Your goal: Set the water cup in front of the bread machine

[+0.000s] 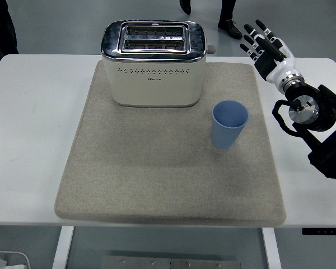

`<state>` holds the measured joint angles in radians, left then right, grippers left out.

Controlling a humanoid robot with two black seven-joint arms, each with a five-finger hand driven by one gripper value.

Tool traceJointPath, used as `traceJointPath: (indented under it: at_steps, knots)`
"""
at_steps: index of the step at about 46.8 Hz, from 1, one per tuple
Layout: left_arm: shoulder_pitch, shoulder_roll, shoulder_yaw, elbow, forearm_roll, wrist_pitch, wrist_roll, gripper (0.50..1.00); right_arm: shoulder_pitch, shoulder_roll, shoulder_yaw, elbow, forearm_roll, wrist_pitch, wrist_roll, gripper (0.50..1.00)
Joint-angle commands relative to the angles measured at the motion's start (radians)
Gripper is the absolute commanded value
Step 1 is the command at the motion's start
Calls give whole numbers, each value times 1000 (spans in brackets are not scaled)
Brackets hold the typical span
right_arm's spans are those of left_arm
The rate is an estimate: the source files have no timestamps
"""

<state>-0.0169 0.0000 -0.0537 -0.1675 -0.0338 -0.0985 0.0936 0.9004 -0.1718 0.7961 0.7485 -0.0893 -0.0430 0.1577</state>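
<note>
The blue water cup [230, 124] stands upright on the grey mat [157, 179], nearer than the right hand [263, 42] and to its left. That hand hovers with fingers spread, holding nothing. The cup looks light, stiff, smooth plastic; gripping around its middle seems safest.

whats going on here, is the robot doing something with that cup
Nothing is being held right now. The blue cup stands upright on the grey mat, to the right of the toaster and slightly nearer. The robot's right hand is raised off to the right, fingers spread, well clear of the cup. The left arm is out of view.
</note>
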Motion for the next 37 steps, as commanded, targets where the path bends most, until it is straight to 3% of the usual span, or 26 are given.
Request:
traceJointPath:
  at_steps: [1, 17, 37]
  knots:
    - [0, 0, 0, -1, 0, -9, 0, 1000, 0, 0, 0, 0, 0, 0, 0, 924]
    - [0, 0, 0, 16, -3, 2, 0, 1000, 0, -2, -3, 2, 0, 3, -1, 924]
    - [-3, 0, -3, 14, -2, 2, 0, 1000, -6, -29, -5, -1, -3, 94, -1, 924]
